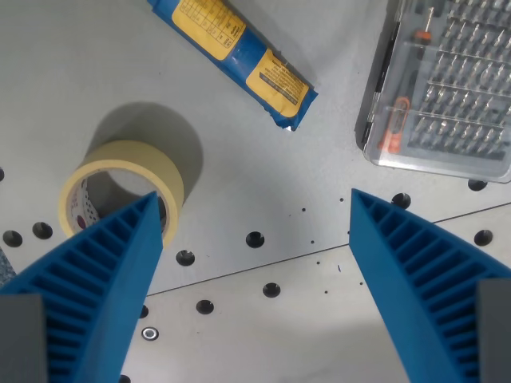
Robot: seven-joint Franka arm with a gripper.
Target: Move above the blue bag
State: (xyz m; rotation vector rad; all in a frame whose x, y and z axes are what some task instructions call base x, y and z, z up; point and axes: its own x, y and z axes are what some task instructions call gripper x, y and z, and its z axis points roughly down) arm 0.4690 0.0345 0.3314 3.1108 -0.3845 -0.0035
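The blue bag (235, 53), a long blue packet with yellow labels, lies diagonally across the top of the wrist view, running from the upper left down to its crimped end near the centre top. My gripper (254, 201) hangs below it in the picture, open, with nothing between its two blue ribbed fingers (104, 271). The fingertips sit over bare grey table, well short of the bag.
A roll of beige masking tape (120, 187) stands at the wrist view's left, partly behind the left finger. A clear plastic case of screwdriver bits (443, 88) fills the upper right. The grey table (263, 239) has rows of bolt holes and a seam.
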